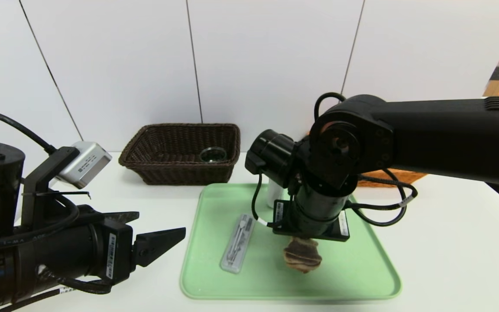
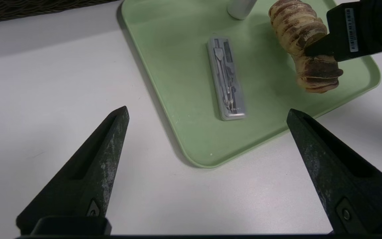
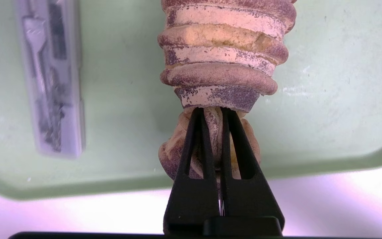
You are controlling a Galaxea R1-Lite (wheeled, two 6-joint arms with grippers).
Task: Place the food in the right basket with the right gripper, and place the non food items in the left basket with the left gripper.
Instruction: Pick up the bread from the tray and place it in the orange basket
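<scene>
The right gripper (image 3: 211, 114) reaches over a smooth, pale green tray (image 1: 340, 277), its fingers drawn together, pinching the narrow middle of a bread-like food item (image 3: 224, 49), ridged and knobbly, with browned bands over a cream surface (rather like a coiled pastry). Beside that gripper, towards the robot's left, a slim, clear-lidded case (image 2: 225, 78) of metal drawing tools lies flat on the tray. Beyond the case stands a smooth white cylinder (image 1: 274, 193). The left gripper (image 1: 163, 223) hangs just outside the tray's left edge, tapered fingers spread wide with nothing between them. Farther away from it sits a dark brown woven basket (image 1: 180, 173) containing a round, glassy object (image 1: 213, 154). Behind the right arm, an orange-brown basket (image 1: 405, 177) is partly hidden.
</scene>
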